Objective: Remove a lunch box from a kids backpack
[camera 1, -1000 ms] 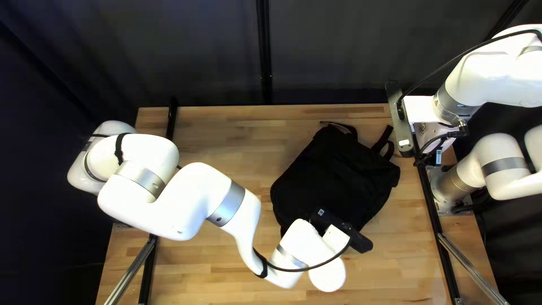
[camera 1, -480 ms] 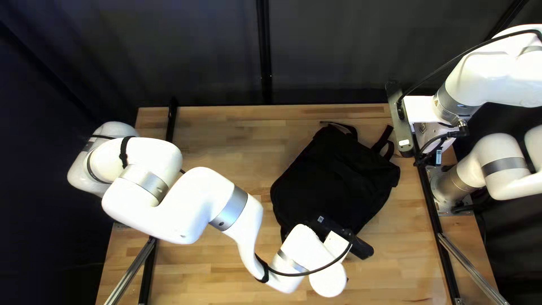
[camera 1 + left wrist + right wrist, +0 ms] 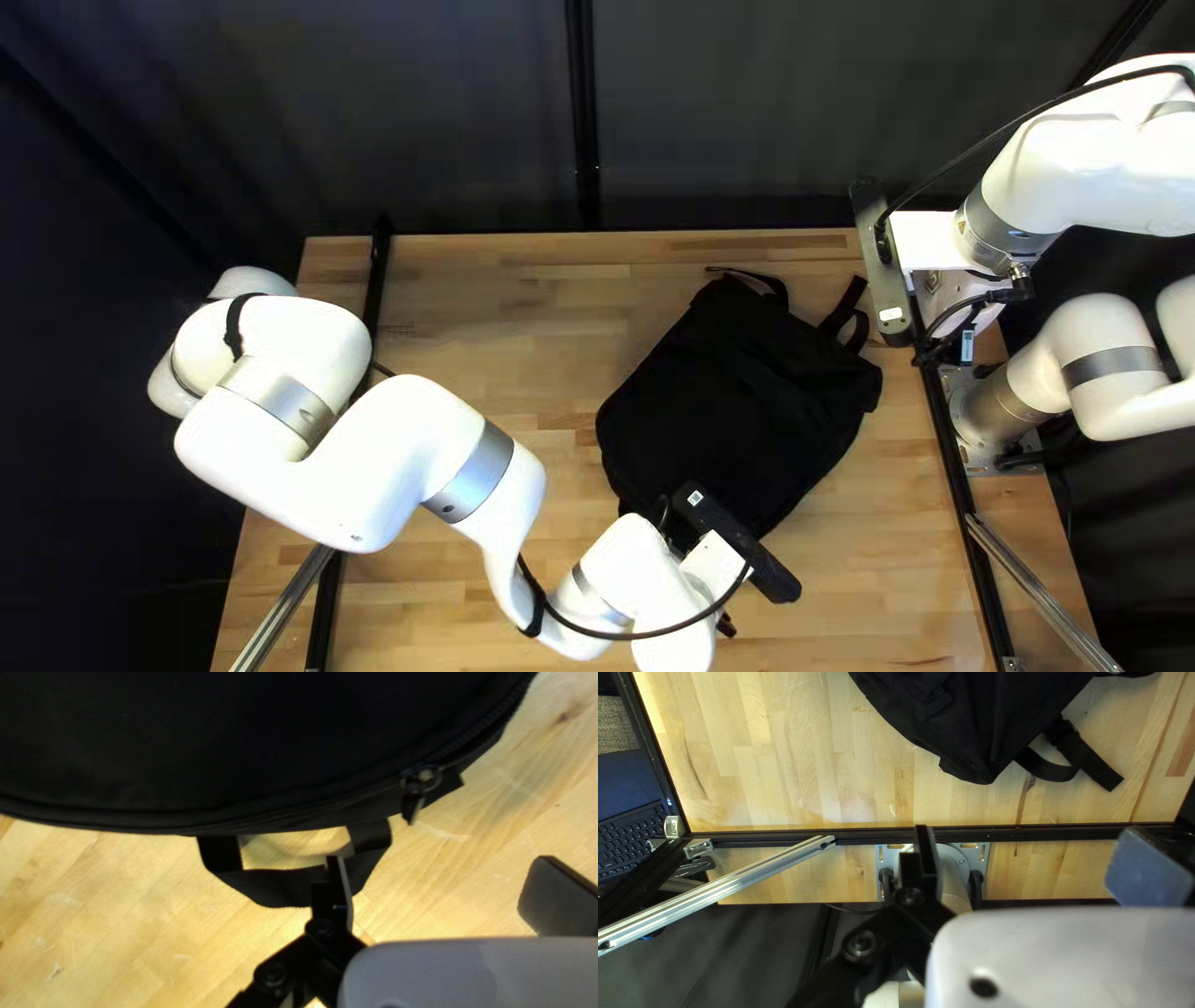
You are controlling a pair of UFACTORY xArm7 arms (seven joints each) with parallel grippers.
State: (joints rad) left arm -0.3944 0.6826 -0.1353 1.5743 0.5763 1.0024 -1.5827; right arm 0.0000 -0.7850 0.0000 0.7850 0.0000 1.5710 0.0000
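Apparently you have a soft, floppy cloth shell to deal with: the black backpack (image 3: pixel 735 386) lies on the table (image 3: pixel 498 311), right of centre in the top left view. The lunch box itself shows in no view; expect it inside, likely stiffer and heavier than the cloth around it. Your left gripper (image 3: pixel 439 858) has its fingers apart with nothing clamped, one of them over or against the webbing loop (image 3: pixel 274 886); you can't tell whether they touch. Your right gripper (image 3: pixel 1024 830) is also spread, holding nothing, off beyond the backpack's side.

The zipper pull (image 3: pixel 414 793) is small and could slip, so you'd want to pinch it squarely, then draw it along the zipper (image 3: pixel 249 821) while the loop anchors the bag; otherwise the light fabric may bunch or slide with you. Once it's open, take the box by a handle or firm edge.

Compared with a second ago, your left arm (image 3: pixel 448 461) has drawn toward the table's near edge and slightly left in the top left view, while the backpack and your right arm (image 3: pixel 1071 174) sit unchanged.
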